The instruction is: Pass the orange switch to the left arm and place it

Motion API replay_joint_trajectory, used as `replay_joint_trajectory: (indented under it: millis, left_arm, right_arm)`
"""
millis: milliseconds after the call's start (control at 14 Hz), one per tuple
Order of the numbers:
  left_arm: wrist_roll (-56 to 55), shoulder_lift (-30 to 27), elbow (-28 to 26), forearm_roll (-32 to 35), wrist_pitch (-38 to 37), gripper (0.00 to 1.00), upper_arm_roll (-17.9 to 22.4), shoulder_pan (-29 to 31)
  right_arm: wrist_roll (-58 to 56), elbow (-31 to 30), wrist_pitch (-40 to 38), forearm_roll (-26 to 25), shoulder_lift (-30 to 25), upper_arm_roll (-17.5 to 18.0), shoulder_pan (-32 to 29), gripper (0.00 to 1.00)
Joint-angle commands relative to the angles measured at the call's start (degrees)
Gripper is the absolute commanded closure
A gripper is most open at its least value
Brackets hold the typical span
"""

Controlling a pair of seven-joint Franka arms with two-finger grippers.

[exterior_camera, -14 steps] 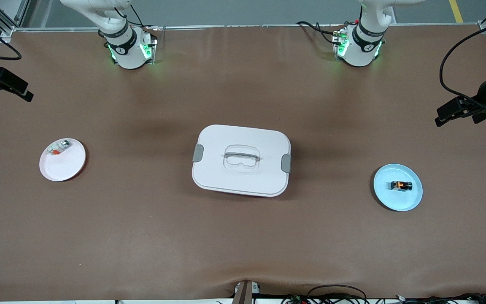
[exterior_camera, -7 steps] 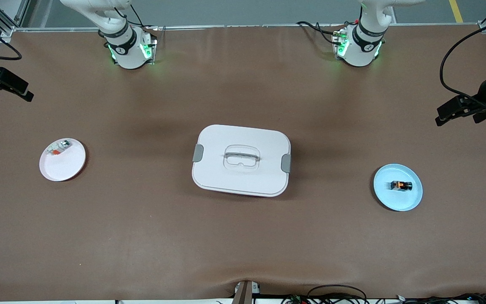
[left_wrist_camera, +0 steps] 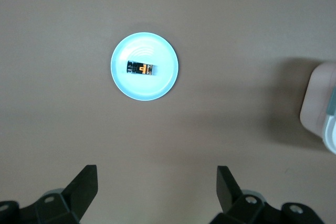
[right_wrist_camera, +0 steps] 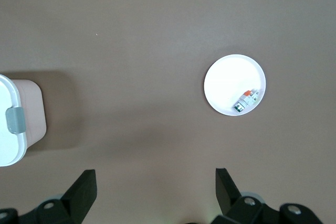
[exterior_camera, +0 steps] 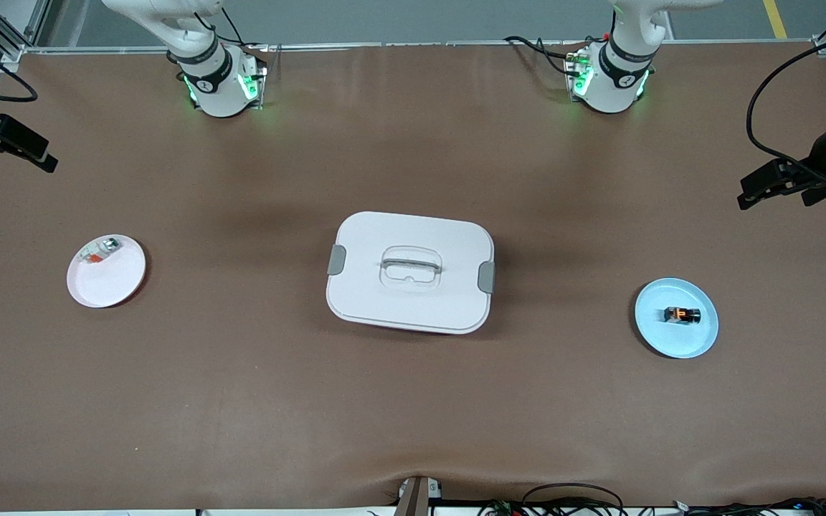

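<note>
Judging from the layout, stood at the very first step, with nothing yet picked up. Found the orange switch (exterior_camera: pixel 682 314) lying on its side near the rim of the white plate (exterior_camera: pixel 660 335), toward the right arm's end of the table (exterior_camera: pixel 413 430) and well apart from the box (exterior_camera: pixel 410 304). Saw the left gripper (left_wrist_camera: pixel 156 181) hanging high over bare table near the blue plate, jaws spread wide and holding nothing. Saw the right gripper (right_wrist_camera: pixel 155 181) likewise raised over bare table near the white plate (exterior_camera: pixel 115 287) at the right arm's end, jaws wide and empty, waiting.

Reckoned the next move to fall to the right arm: to bring its gripper over the white plate, line the fingers up across the small white-grey switch, come down and close on it. Expected a fiddly grasp, given so tiny a part, likely to slip on the smooth plate.

Noted a short black and orange barrel in the middle of the blue plate, not to be mistaken for the switch. Marked the closed box, squarely mid-table between the two plates, as the one obstacle. Judged that any handover would have to pass above its lid or around it, nearer to or farther from the front camera.
</note>
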Motion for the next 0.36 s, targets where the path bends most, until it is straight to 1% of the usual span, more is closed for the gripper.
replay_joint_trajectory:
  millis: [0, 286]
  left_arm:
    - [3.9, 0.1, 0.5, -0.3, -1.3, 0.0, 0.0, 0.4]
    - [3.6, 0.2, 0.5, -0.4, -1.3, 0.0, 0.0, 0.4]
  right_arm:
    - [-0.6, -1.1, 0.2, -0.4, -1.4, 0.3, -0.8, 0.0]
    - [-0.5, -1.1, 0.2, -0.4, -1.5, 0.5, -0.5, 0.0]
